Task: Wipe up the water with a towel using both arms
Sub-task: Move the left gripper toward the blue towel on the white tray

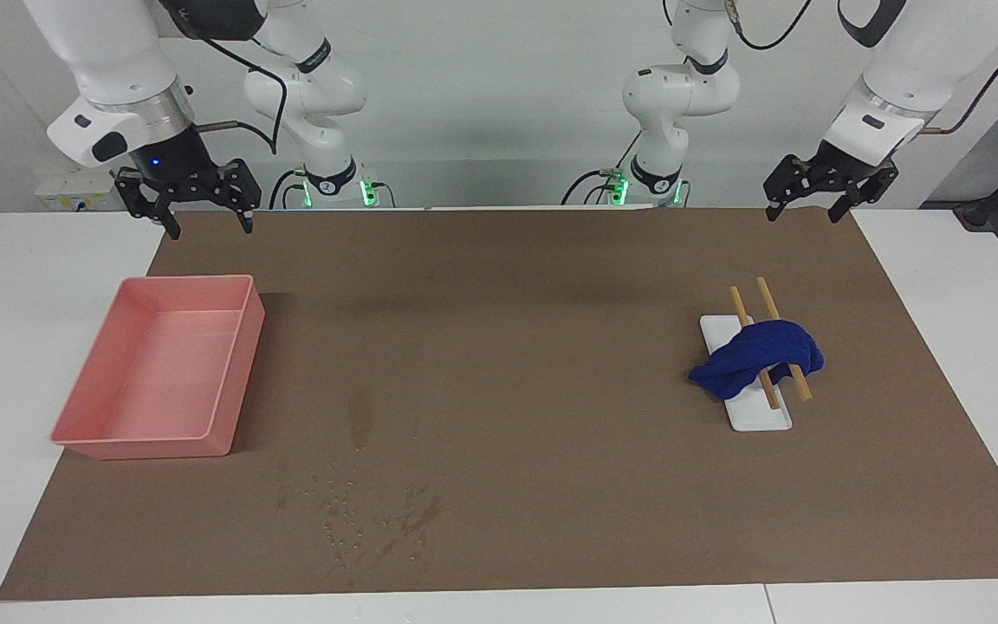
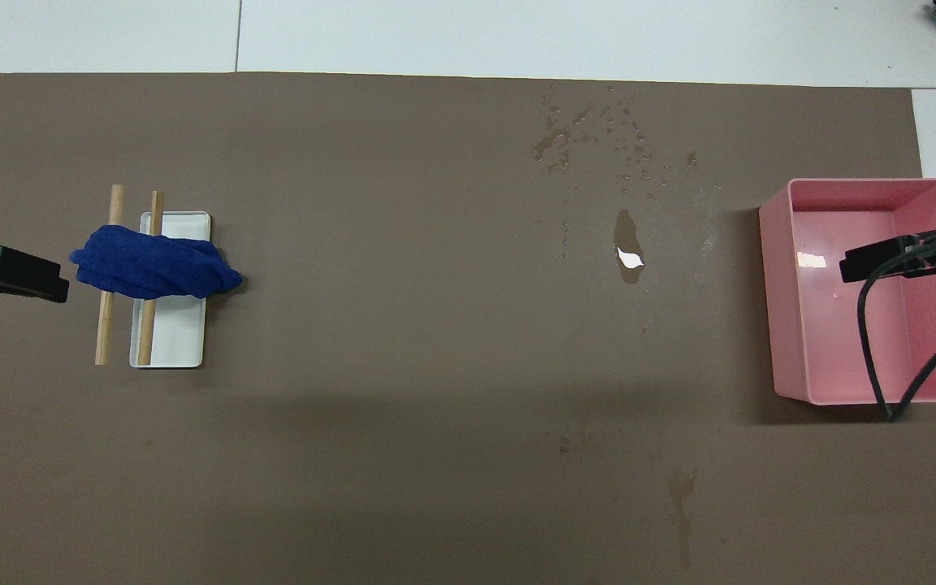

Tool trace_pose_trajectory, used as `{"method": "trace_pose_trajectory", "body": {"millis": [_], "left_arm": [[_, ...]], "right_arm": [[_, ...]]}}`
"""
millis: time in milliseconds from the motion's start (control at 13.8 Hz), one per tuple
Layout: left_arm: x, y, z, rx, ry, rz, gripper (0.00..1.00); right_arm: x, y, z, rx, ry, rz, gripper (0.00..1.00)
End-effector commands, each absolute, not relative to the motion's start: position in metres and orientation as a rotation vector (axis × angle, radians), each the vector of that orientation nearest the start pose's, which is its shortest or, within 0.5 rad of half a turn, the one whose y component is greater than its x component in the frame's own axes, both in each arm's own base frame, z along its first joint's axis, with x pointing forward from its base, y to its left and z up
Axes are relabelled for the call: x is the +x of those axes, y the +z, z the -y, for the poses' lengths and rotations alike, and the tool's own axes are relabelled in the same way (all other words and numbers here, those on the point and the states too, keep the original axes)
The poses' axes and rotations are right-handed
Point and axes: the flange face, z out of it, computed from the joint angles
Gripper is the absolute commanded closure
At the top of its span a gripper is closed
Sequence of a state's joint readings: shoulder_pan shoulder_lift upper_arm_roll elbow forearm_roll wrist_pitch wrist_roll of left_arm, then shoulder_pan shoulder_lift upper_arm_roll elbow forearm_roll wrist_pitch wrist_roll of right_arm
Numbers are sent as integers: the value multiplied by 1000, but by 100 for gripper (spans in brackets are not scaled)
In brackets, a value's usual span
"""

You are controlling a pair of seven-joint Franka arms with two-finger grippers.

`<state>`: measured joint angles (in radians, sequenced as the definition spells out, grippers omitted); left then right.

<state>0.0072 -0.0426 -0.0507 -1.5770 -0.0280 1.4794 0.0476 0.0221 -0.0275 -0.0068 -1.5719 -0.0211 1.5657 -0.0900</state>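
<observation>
Hanging above the two ends of the brown mat, both tools are raised off the surface and hold nothing. The left tool sits over the mat at the left arm's end, with its fingers spread apart. The right tool sits over the mat edge at the right arm's end, above the pink tray, and its fingers also stand apart. Both arms wait.

The towel is a bunched deep blue cloth at the left arm's end of the surface. It is draped across two wooden sticks, which lie side by side, one over a small white tray and the other on the mat just beside it. The towel covers the middle of both sticks, and one end of it droops off the tray toward the mat.

The pink tray stands on the mat at the right arm's end, upright and open, with a faint sheen on its floor.

Water lies on the mat beside the pink tray, toward the middle of the surface: one elongated puddle, plus a scatter of small drops farther from the robots. In the overhead view a further damp streak shows nearer to the robots. The towel and the water are well apart.
</observation>
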Motion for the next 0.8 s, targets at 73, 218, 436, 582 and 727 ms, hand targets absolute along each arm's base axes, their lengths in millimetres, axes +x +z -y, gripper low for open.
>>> {"method": "trace_pose_trajectory", "body": {"millis": [73,218,436,582,727], "left_arm": [[533,641,28,-3149,61,-153,0],[535,638,27,-3146,24,-162,0],[547,622,23,-3135,-161,-149,0],[564,599,17,-3123,-206,-134,0],[584,565,18,-3030,-237,-180,0]], "right_arm": [[541,640,-3,-3166,-42,189,0],[541,640,-3,-3166,-42,189,0],[541,641,-3,-3166,-41,189,0],[541,641,-3,-3166,-44,189,0],[541,641,-3,-3166,-44,189,0]]}}
